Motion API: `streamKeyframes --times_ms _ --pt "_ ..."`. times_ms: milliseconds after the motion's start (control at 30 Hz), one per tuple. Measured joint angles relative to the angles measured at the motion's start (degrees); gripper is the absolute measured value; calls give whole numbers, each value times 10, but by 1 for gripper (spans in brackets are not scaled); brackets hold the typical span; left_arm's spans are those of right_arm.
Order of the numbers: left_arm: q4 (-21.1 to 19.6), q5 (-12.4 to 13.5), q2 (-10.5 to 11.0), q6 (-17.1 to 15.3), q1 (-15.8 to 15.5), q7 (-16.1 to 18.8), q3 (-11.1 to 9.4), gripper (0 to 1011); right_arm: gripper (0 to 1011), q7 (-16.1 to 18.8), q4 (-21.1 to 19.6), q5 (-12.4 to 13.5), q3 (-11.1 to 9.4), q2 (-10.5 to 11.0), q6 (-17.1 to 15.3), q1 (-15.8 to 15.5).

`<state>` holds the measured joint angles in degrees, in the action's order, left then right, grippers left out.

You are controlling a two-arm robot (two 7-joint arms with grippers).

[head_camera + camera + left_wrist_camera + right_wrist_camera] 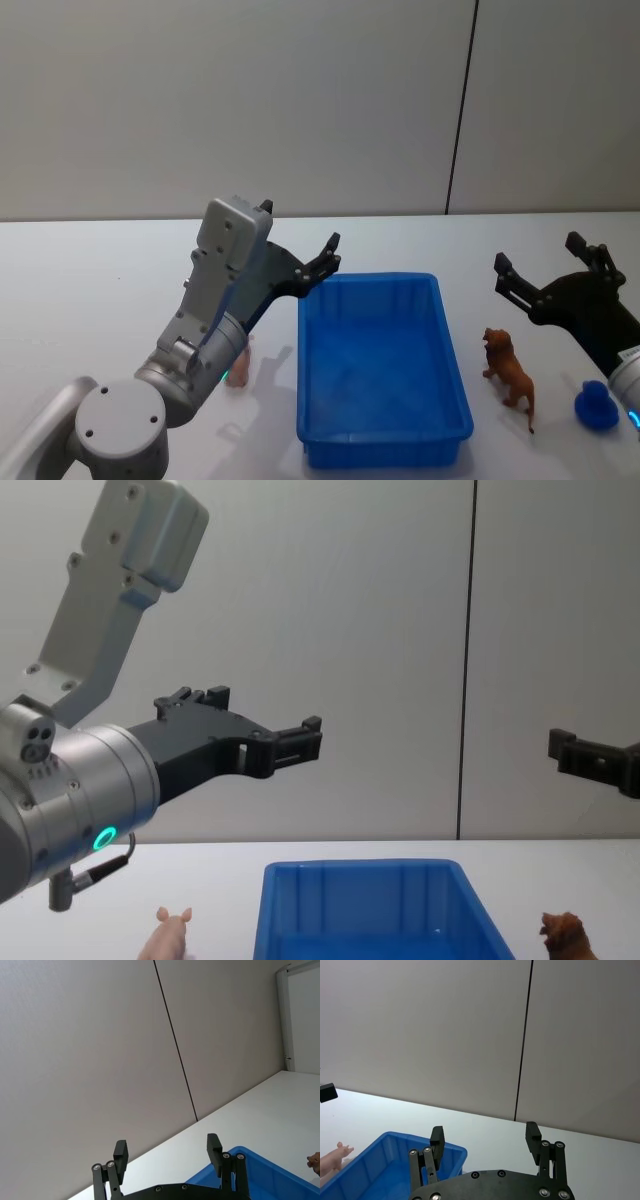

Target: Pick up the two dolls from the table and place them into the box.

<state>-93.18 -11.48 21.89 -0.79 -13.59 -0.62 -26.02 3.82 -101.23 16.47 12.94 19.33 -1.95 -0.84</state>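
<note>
A bright blue rectangular plastic bin (385,440) with a thick rim stands on the plain white worktop (100,290), its long sides running away from the robot. The small pale pink pig-like toy figure (168,935) stands on the worktop just beside the bin's left long side; in the head view the left arm covers most of it. The small reddish-brown shaggy toy animal (510,375) stands upright on the worktop just right of the bin, apart from its wall, with its head at the far end. A small dark blue plastic object (597,405) sits on the worktop to the right of the brown animal, near the right arm. The left gripper (322,262) hangs high in the air about over the bin's far left corner, reaching forward, well clear of the worktop, and its black jaws are spread wide. The right gripper (540,258) is raised over the worktop to the right of the bin and beyond the brown animal, pointing forward and somewhat leftward; its jaws are likewise spread wide apart. Both toy figures stand outside the bin, one on each side of it, and each gripper is well apart from them.
</note>
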Motion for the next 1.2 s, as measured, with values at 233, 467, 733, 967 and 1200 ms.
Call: streamKeyframes --times_ms 233,467,733,967,1200 --pt "0 0 0 0 0 0 0 1001 1001 0 0 0 0 0 0 0" --pt "0 0 0 0 0 0 0 1001 1001 0 0 0 0 0 0 0" --pt "0 0 0 0 0 0 0 1001 1001 0 0 0 0 0 0 0" --pt "0 0 0 0 0 0 0 1001 1001 0 0 0 0 0 0 0" --pt "0 0 0 0 0 0 0 1001 1001 0 0 0 0 0 0 0"
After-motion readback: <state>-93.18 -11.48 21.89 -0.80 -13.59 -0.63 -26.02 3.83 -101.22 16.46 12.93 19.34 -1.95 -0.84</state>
